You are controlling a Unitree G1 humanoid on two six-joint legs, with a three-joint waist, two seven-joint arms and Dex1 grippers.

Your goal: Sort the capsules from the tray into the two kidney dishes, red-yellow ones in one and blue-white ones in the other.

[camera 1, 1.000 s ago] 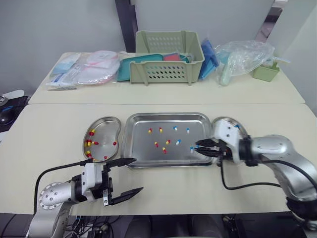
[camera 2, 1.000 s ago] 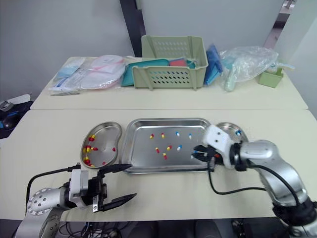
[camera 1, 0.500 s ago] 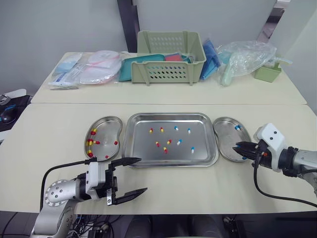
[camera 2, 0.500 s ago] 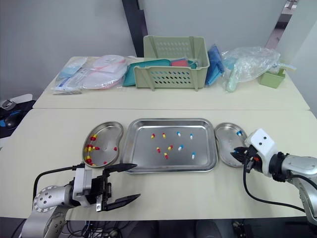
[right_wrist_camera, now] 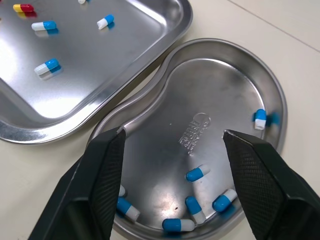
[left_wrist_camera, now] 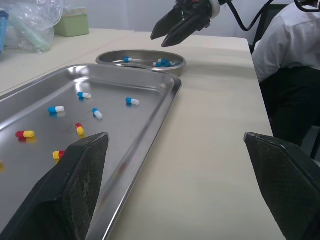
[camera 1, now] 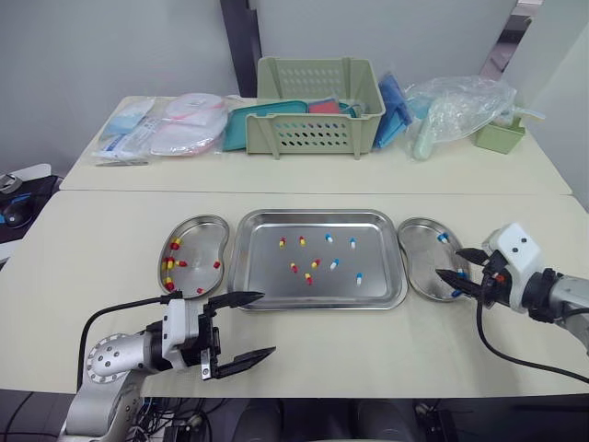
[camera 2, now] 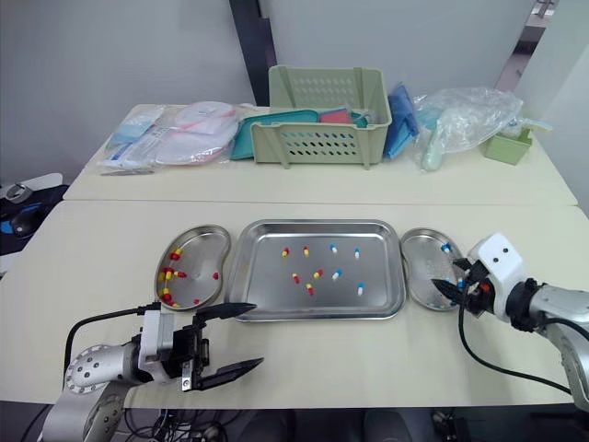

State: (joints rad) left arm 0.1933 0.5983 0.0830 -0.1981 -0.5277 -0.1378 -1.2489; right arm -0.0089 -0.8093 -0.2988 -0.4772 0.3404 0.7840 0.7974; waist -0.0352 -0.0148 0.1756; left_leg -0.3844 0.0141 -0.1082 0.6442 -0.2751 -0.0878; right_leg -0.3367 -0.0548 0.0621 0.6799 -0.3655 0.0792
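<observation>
The steel tray [camera 1: 276, 287] lies mid-table with several red-yellow capsules [camera 1: 307, 278] and blue-white capsules [camera 1: 334, 264] scattered in it. Left of it, a kidney dish [camera 1: 201, 241] holds red-yellow capsules [camera 1: 167, 265]. The kidney dish on the right [camera 1: 419, 260] holds several blue-white capsules [right_wrist_camera: 198, 173]. My right gripper [camera 1: 457, 277] hovers open just above that dish's near end [right_wrist_camera: 210, 95], nothing between its fingers. Near the table's front edge, my left gripper [camera 1: 245, 324] is open and empty, just short of the tray's front left corner.
On the back table stand a green basket [camera 1: 316, 110], flat medical packets [camera 1: 166, 129], a clear plastic bag [camera 1: 456, 106] and a small green box [camera 1: 495, 134]. A seated person [left_wrist_camera: 292, 60] appears in the left wrist view beyond the table's right end.
My right gripper has moved from the tray's right side over to the right kidney dish, and its fingers have gone from shut to open. The left gripper has stayed put.
</observation>
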